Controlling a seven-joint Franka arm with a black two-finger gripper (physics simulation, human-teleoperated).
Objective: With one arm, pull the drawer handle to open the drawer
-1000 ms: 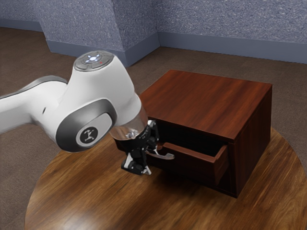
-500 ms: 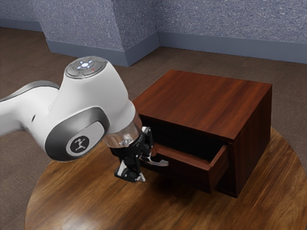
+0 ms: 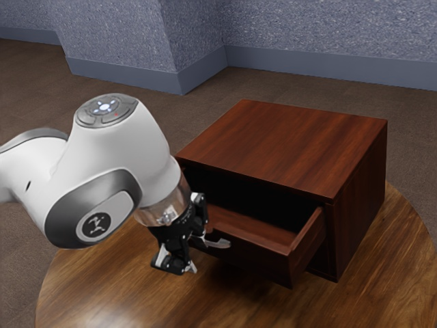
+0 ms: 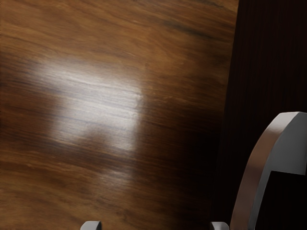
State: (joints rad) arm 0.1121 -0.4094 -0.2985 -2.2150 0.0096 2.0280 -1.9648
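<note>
- Position: the drawer point(image 3: 263, 239) stands partly out of the cabinet point(image 3: 293, 143), its front toward the exterior view's left. Its metal handle point(image 3: 217, 240) sits just beside the end effector point(image 3: 175, 265).
- Grip: the fingers point(image 4: 91, 225) stand apart, with bare surface point(image 3: 102, 294) between them in the wrist view. The handle lies outside one finger, so it appears hooked, not clamped.
- Risk: a hooked handle may slip free if the pull veers sideways or the hand lifts.
- Risk: the fingertips hang near the surface, and dropping lower could scrape it.
- Risk: an off-line pull may jam the drawer or drag the cabinet.
</note>
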